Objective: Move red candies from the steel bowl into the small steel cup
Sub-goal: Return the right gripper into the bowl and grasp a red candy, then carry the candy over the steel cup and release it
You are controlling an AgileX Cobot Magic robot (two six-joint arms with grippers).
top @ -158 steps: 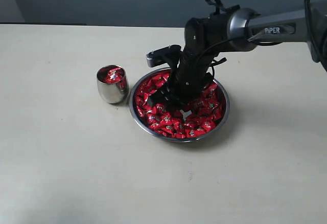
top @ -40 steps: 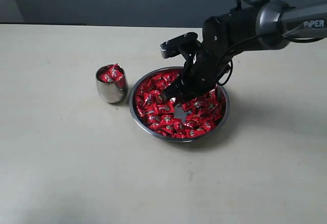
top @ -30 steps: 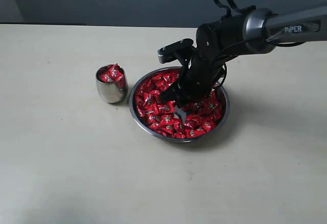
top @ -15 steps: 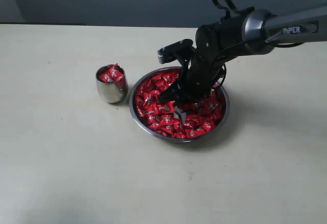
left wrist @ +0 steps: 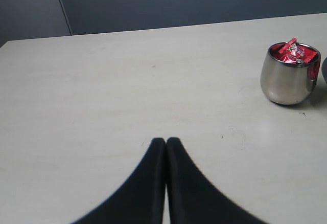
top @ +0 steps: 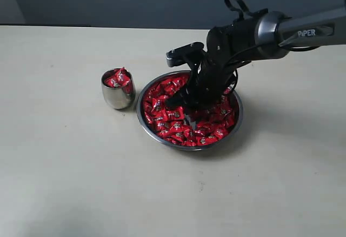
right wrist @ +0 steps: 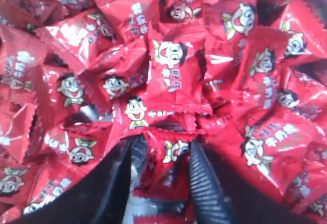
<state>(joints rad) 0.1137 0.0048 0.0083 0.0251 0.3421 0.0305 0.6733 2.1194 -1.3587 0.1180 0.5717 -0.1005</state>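
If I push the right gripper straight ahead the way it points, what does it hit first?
Most likely the red candy lying between its open jaws. The right gripper points down into the pile in the steel bowl. Depth is unclear, so it may be touching now.

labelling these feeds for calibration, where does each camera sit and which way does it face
Exterior: off the arms, looking down at the table; steel bowl, small steel cup, right arm, right gripper in the bowl.
Left wrist: low, facing across the table toward the cup; shut left gripper shows.
Right wrist: facing down into red candies; open right gripper shows.
Shared: exterior and left wrist, the cup; exterior and right wrist, the candies.
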